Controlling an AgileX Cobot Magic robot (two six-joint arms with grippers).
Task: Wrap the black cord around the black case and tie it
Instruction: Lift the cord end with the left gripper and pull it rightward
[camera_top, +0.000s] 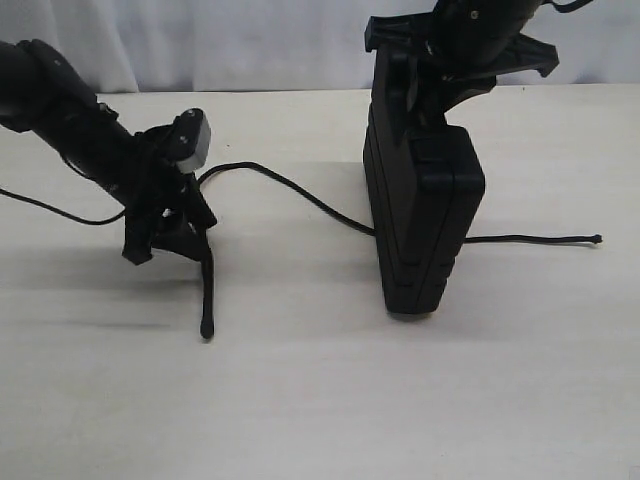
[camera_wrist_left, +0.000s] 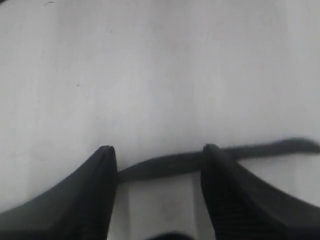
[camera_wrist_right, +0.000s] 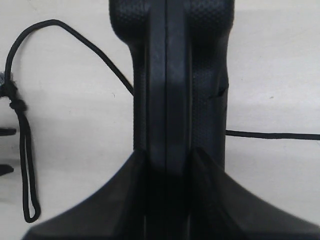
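Cord (camera_wrist_left: 165, 165) lies loose across the left gripper's (camera_wrist_left: 158, 150) spread jaws, plain only from its wrist camera, while the right gripper (camera_wrist_right: 167, 152) clamps the upright case (camera_wrist_right: 170, 60).

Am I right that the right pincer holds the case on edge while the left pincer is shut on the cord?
Not quite: the left pincer is open, jaws apart, with the cord lying loose across the gap, as the left wrist view shows. The right pincer does hold the case on edge.
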